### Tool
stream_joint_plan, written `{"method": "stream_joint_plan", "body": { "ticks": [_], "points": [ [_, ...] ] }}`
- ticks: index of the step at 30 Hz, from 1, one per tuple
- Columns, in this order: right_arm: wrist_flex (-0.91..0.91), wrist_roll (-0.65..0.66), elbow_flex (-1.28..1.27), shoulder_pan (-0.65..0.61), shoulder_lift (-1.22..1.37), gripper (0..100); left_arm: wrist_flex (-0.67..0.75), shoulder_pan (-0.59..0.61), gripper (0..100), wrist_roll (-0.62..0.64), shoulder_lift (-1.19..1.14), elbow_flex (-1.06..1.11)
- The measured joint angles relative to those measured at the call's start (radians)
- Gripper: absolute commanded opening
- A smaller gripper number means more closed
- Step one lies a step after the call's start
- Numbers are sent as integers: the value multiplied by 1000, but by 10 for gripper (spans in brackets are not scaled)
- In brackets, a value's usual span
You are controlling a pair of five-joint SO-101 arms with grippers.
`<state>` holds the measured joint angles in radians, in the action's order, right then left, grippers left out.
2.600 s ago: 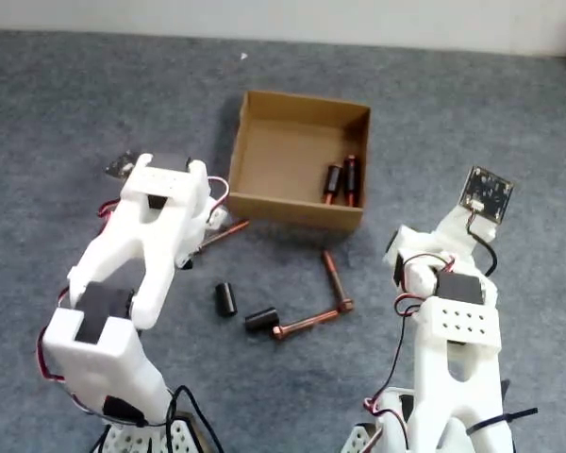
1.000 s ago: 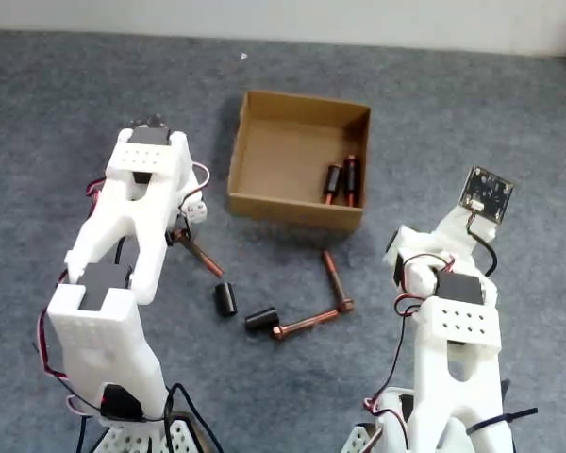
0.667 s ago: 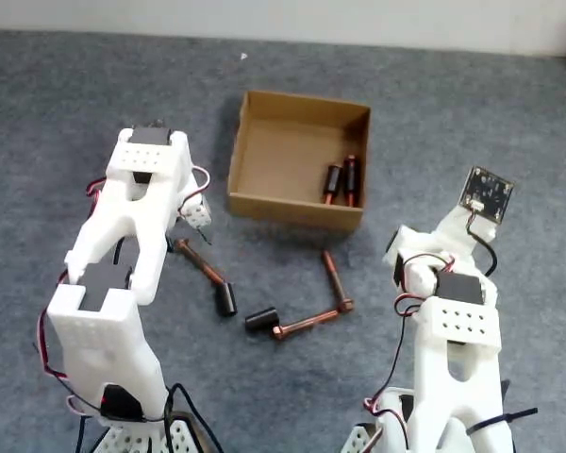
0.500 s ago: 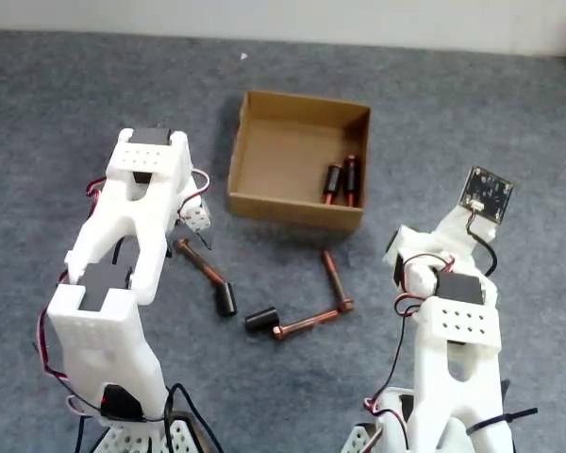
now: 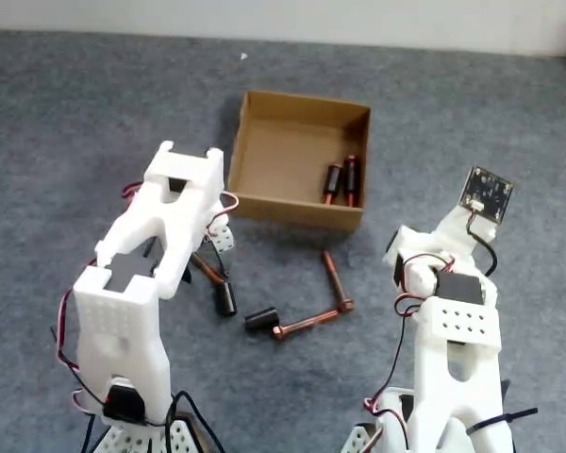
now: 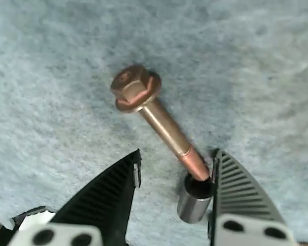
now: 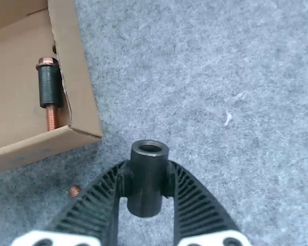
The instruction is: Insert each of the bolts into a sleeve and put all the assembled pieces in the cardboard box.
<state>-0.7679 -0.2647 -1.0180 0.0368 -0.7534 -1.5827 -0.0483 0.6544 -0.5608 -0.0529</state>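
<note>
**Left claw** [image 6: 175, 160]: jaws apart, one on each side of a bolt [image 6: 154, 115] and a sleeve [image 6: 194, 201] that lie on the bench [image 6: 256, 61]. The bolt's tip sits at the sleeve's mouth; how far it has entered cannot be told. With the jaws open, the bolt rests free on the bench. This placement probably lets the claw re-grip the bolt or push it home.

**Right claw** [image 7: 147, 174]: clamped across the body of a second sleeve [image 7: 149, 154], near the box [image 7: 77, 66]. The bore end stands exposed past the fingertips. This hold probably presents the open bore to receive a bolt.

**Box contents**: two assembled pieces [image 5: 341, 179] lie side by side against one wall.

**Bench, between the arms**: two loose bolts [image 5: 332, 272] meet head to tip. A third sleeve [image 5: 261, 319] lies just beside the head of one.

**Progress**: two assemblies are done and three bolt-and-sleeve pairs remain.
</note>
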Motion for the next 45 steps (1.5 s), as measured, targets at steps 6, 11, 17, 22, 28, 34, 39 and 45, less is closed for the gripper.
{"method": "stream_joint_plan", "body": {
  "ticks": [6, 11, 17, 22, 28, 34, 39, 45],
  "points": [
    [0, 0, 0, 0, 0, 6, -2, 49, 245, 6, -12, -34],
    [0, 0, 0, 0, 0, 6, -2, 91, 245, 6, -17, -58],
    [0, 0, 0, 0, 0, 6, 2, 124, 245, 11, -21, -87],
    [0, 0, 0, 0, 0, 6, 2, 126, 245, 12, -21, -87],
    [0, 0, 0, 0, 0, 6, 14, 126, 67, 15, -21, -87],
    [0, 0, 0, 0, 0, 6, 64, 126, 6, 17, -41, -89],
    [0, 0, 0, 0, 0, 6, 68, 118, 6, 17, -49, -91],
    [0, 0, 0, 0, 0, 6, 64, 106, 6, 17, -49, -95]
  ]
}}
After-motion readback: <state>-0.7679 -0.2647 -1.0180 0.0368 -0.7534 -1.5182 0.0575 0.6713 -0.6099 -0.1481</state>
